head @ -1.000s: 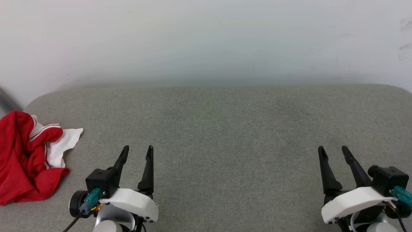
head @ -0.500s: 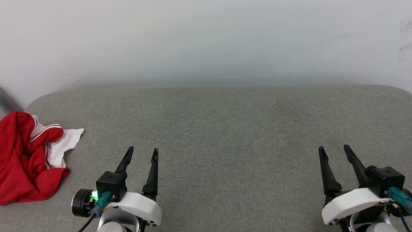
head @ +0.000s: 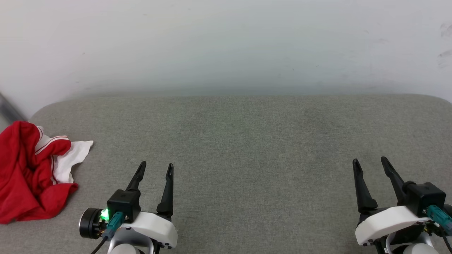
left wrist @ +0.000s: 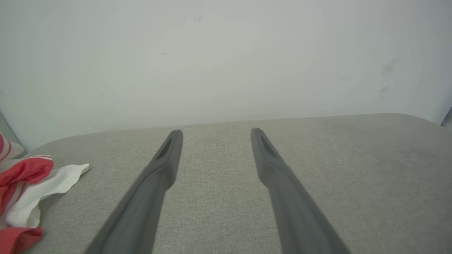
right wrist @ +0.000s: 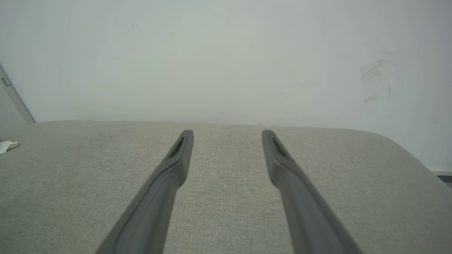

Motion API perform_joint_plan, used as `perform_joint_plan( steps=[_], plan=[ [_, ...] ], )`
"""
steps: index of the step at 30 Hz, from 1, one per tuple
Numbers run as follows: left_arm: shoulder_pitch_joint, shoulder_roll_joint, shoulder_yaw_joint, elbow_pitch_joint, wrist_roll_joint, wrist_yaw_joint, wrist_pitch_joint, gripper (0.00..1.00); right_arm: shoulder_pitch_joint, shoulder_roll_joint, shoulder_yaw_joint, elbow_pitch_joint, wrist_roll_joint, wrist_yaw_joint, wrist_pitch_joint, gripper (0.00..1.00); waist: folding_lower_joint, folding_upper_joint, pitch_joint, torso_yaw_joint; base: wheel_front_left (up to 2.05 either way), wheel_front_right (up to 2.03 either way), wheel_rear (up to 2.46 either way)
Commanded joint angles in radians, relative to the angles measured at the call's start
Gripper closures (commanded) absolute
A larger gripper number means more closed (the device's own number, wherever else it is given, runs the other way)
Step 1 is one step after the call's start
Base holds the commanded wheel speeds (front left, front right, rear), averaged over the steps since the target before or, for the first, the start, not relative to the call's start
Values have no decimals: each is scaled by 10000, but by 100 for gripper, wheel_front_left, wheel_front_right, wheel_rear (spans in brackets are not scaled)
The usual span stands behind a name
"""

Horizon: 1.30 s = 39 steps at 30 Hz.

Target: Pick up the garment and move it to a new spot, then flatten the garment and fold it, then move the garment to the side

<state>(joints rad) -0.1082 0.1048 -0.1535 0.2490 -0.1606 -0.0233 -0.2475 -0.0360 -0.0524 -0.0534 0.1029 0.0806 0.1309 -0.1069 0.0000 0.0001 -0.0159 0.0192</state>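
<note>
At the far left edge of the grey fabric-covered bench (head: 247, 141), the garment (head: 31, 173) lay crumpled in a loose heap. Its red cloth was bunched over itself, a white sleeve end (head: 76, 155) stuck out toward the middle of the bench, and red-and-white striped trim showed among the folds.

The left pincer (head: 156, 165) sat at the lower left of the head view, near the heap but clear of it, on the side toward the bench's middle. Its two dark fingers pointed toward the pale wall (head: 226, 42) and stood spread apart, released, with only bare fabric between them. A green light (head: 104, 213) glowed on the black housing at its wrist.

The right pincer (head: 370, 160) sat at the lower right, well apart from the garment. It was likewise released and empty, its fingers aimed at the wall. Neither pincer touched the bench.

From the left wrist view, the garment lay at the left edge, its white sleeve end apart from the nearer finger. From the right wrist view, a small white tip of cloth showed at the far left. Faint scuff marks (head: 443, 53) marked the wall on the right.
</note>
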Motion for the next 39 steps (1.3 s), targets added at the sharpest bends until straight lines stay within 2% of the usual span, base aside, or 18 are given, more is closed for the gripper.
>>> perform_joint_plan(
  steps=[1,8,17,18,34,39],
  plan=[
    [-119,-21,18,15,177,-11,-72,0,22,29,7,-44,-143,-3,-82,0,0,-1,1,3,0,0,0],
    [-144,-89,140,108,533,-82,-205,0,9,31,49,32,-402,-3,-141,0,0,-1,-10,34,0,0,0],
    [-229,-263,372,312,198,-191,-182,0,13,30,-29,71,-115,-3,-112,0,0,-1,46,312,0,0,0],
    [-272,-335,492,392,28,-175,-182,0,3,30,-77,17,-119,-3,-103,0,0,-1,115,641,0,0,0],
    [-459,-384,1570,597,-305,7,-180,0,-295,24,340,-417,-337,-5,87,0,0,-1,479,3481,0,0,0],
    [-461,-310,1972,686,-321,-25,-180,0,-466,23,532,-499,-364,-5,207,0,0,-1,557,4178,0,0,0]
  ],
)
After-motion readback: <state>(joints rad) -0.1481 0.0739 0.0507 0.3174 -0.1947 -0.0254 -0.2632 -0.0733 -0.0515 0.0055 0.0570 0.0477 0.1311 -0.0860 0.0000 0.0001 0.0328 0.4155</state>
